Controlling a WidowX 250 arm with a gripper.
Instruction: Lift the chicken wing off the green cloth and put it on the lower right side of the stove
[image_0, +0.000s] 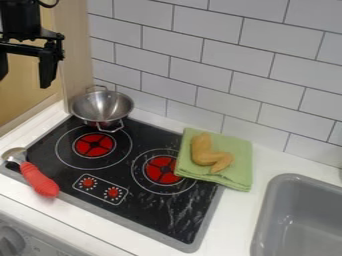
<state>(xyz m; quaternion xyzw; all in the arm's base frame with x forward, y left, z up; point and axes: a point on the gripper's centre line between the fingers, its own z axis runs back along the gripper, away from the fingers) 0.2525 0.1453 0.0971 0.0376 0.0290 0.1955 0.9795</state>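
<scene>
My gripper (25, 75) hangs at the upper left, high above the counter, with its two fingers spread apart and nothing between them. Well to the right and lower lies the chicken wing (203, 154), tan and bent, on top of the folded green cloth (239, 151). That cloth overlaps the right back edge of the black stove (143, 205) and rests partly on the white counter. The stove's lower right part has whitish streaks on its surface.
A metal colander (102, 106) stands on the stove's back left part. A red-handled utensil (39, 179) lies across the left front edge. The grey sink (300, 220) is at the right, and a tiled wall (207, 55) rises behind.
</scene>
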